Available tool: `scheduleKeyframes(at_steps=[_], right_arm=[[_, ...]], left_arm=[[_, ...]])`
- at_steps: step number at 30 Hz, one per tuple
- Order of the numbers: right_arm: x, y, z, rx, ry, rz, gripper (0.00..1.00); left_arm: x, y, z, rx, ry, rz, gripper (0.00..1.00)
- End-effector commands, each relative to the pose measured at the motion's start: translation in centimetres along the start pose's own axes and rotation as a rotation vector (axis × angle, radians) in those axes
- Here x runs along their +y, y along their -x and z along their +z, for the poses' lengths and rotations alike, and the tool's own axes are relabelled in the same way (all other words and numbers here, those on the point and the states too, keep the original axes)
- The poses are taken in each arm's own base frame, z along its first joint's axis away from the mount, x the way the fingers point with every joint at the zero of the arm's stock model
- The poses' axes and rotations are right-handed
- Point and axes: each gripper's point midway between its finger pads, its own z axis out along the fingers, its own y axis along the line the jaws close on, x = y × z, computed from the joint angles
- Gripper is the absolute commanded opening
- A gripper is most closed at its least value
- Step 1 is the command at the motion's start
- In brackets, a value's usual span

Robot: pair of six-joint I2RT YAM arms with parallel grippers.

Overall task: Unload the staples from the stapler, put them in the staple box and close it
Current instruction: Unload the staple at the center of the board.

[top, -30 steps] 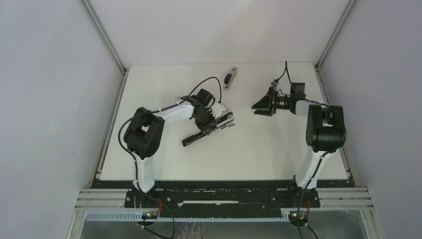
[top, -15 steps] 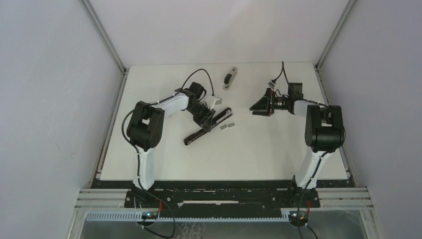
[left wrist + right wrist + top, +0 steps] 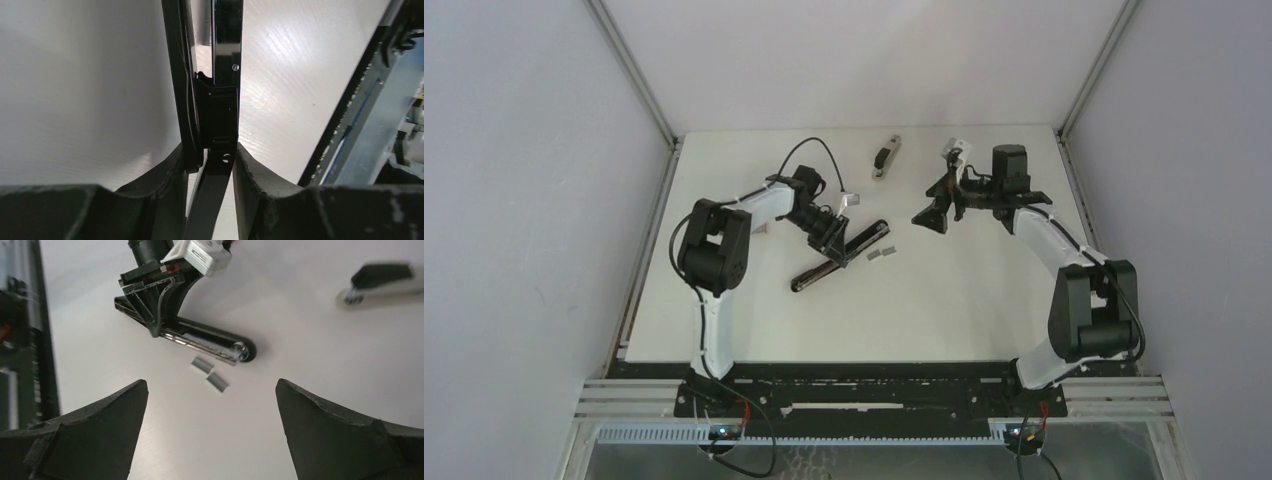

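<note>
Left claw is partly closed, clamped on the black stapler, which lies opened out on the bench. Two short strips of staples lie on the bench just beside its front end — so the unloading looks nearly done. Whether more sit in the rail I cannot tell; checking it comes next. Right claw hangs wide open and empty nearby. A small grey tool sits well apart — nothing blocks.
</note>
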Motion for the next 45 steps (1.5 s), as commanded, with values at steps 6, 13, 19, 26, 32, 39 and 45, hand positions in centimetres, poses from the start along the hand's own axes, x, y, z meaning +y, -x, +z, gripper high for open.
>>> scheduleKeyframes(at_steps=[6,13,19,26,32,39,45], right_arm=[[1.5,4.7,1.5,0.031,-0.074,-0.762,1.0],[5.8,1.6,5.0,0.251,0.039,-0.93,1.0],[8.4,-1.2,6.7,0.339,0.102,-1.023,1.0],[8.6,-3.7,8.0,0.384,0.105,-1.069,1.0],[8.1,-4.4,9.2,0.401,0.054,-1.096,1.0],[8.4,-5.6,10.0,0.419,0.075,-1.106,0.98],[9.5,-7.5,10.4,0.436,0.154,-1.097,0.92]], left_arm=[[-4.8,2.6,-2.4,-0.072,-0.202,0.067,0.05],[-6.3,2.1,-3.3,-0.052,-0.267,0.091,0.06],[-7.6,1.5,-3.9,-0.032,-0.316,0.11,0.06],[-9.0,0.7,-4.6,-0.014,-0.366,0.133,0.07],[-9.8,0.1,-4.7,0.004,-0.392,0.145,0.07],[-10.2,0.0,-4.7,0.005,-0.403,0.148,0.08],[-10.5,-0.1,-4.8,0.009,-0.418,0.154,0.09]])
